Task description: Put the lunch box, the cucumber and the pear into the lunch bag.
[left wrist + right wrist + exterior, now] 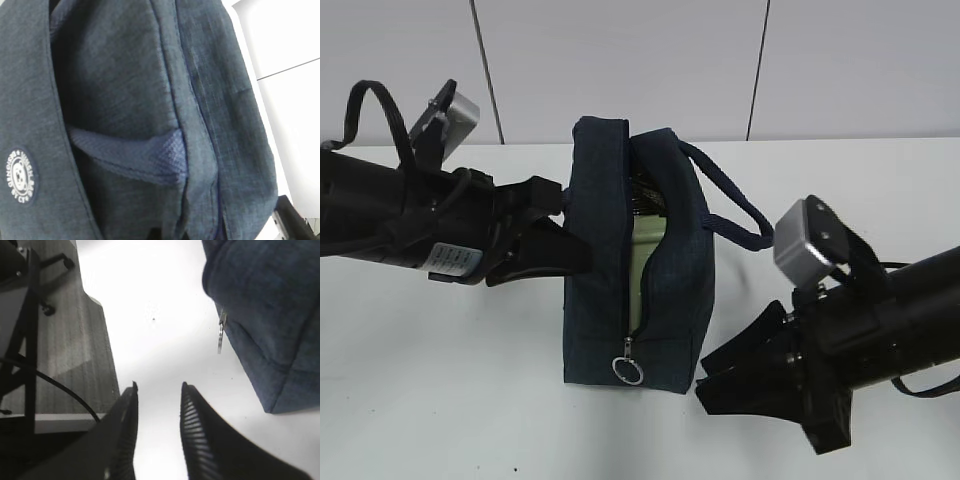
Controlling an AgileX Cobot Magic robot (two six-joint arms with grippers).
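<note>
Lunch bag: the dark navy fabric lunch bag (610,250) stands upright at the middle of the white counter (440,380), its long zipper parted down the front face, the gap widest at the top.
Zipper pull: a silver ring pull (631,371) hangs low on the bag's front, near the counter; the right wrist view shows it edge-on, dangling from the bag's lower corner.
Lunch box: a pale green lunch box (647,262) shows through the zipper gap, inside the bag, standing on edge.
Handle: the padded loop handle (735,205) arches out from the bag's right side, above the counter.
Left gripper: the left gripper (560,225) reaches in from the left and meets the bag's left wall near the top; its fingers are clenched tight, though what they pinch, if anything, cannot be told. Its wrist camera sees mostly navy fabric, a woven strap and a round white logo patch (20,176).
Right gripper: the right gripper (715,385) moves low at the bag's lower right corner, fingers (197,435) parted and grasping nothing, bare counter between them.
Cucumber and pear: neither can be made out; the dark top of the opening hides whatever lies there.
</note>
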